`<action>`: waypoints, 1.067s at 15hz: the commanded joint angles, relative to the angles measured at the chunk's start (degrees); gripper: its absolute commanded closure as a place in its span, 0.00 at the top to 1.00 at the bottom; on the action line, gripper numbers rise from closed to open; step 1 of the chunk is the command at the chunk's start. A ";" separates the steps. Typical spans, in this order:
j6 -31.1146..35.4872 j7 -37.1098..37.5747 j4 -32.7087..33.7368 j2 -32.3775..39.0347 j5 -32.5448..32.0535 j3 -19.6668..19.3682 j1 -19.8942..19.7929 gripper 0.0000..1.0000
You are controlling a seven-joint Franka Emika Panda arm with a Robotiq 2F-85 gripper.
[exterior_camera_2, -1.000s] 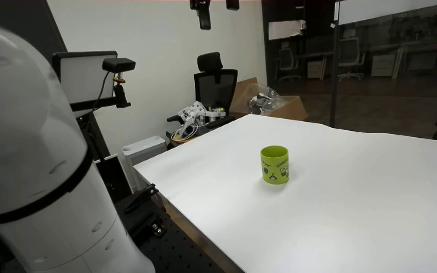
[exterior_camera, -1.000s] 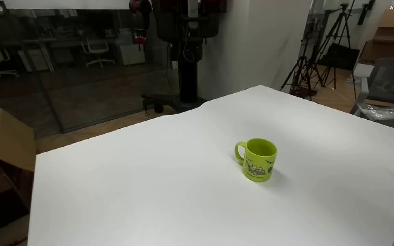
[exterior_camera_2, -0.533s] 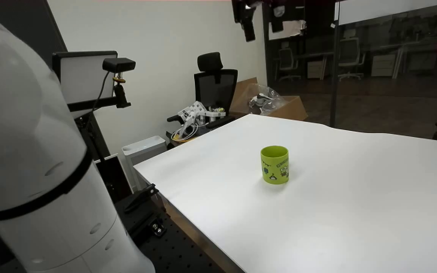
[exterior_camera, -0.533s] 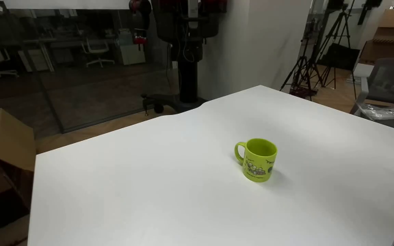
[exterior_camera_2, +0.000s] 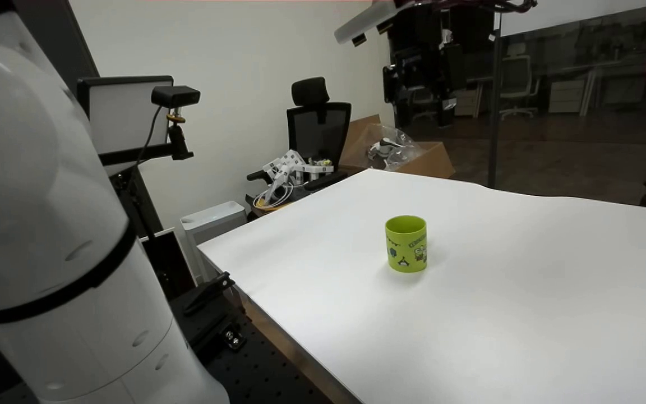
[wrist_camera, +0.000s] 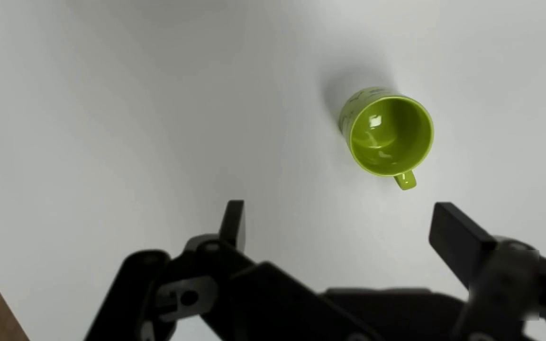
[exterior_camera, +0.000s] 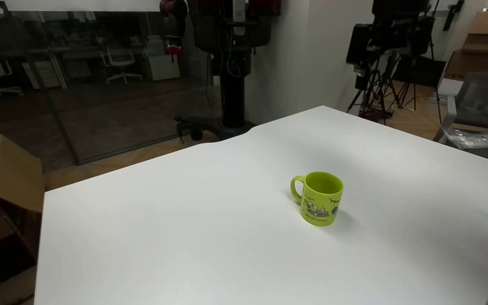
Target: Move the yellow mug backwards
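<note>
Down on the table (wrist_camera: 112,166) there, the mug (wrist_camera: 390,135) is standing upright, well apart from the claw (wrist_camera: 338,203), which is hanging higher, gaping wide, gripping nothing.

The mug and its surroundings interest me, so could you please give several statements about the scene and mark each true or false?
1. The mug stands upright on the table. True.
2. The jaws grip the mug. False: they stand open, apart from it.
3. In the wrist view, the handle shows at the mug's lower edge. True.
4. The mug is plain. False: in both exterior views a print shows on it.
5. In an exterior view, a box is off the table. True.
6. Two mugs stand on the table. False: only one does.
</note>
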 commanded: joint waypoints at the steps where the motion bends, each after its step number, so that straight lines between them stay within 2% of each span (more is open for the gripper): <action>1: -0.13 0.12 0.40 0.40 -0.21 -0.98 1.03 1.00; 7: 1.46 0.08 1.56 5.73 -1.52 -0.44 2.04 1.00; 16: 7.07 0.72 5.43 20.65 -8.25 -1.68 4.92 1.00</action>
